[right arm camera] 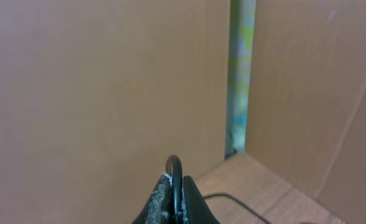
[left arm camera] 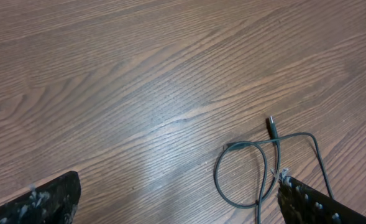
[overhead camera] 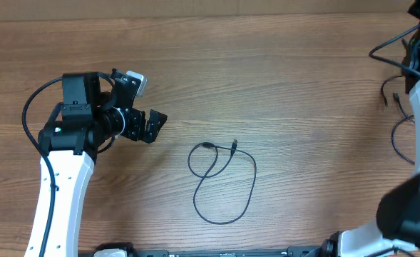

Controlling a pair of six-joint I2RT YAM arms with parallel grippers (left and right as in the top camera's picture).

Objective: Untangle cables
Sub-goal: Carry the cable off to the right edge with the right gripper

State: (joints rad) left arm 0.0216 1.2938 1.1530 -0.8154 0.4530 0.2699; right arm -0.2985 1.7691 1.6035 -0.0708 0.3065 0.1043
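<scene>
My left gripper (overhead camera: 149, 101) hangs over the left part of the wooden table (overhead camera: 281, 64) with its fingers (left arm camera: 40, 202) spread wide apart and nothing between them. One cable (overhead camera: 255, 175) lies loose on the table near the middle, just to the right of that gripper and not touching it. It forms a large open loop that crosses over itself near the top, with a smaller loop on the left. In the left wrist view its silvery plug (left arm camera: 271, 124) points away from me, beyond the crossing. My right gripper (right arm camera: 174, 180) is raised at the far right, facing brown panels (right arm camera: 96, 81), its fingers pressed together on a second cable (right arm camera: 178, 163), a thin black cord that arches up from between the tips. More thin black cords (overhead camera: 396, 135) hang beside my right arm at the edge of the overhead view. I cannot tell there which of them is the one I hold.
</scene>
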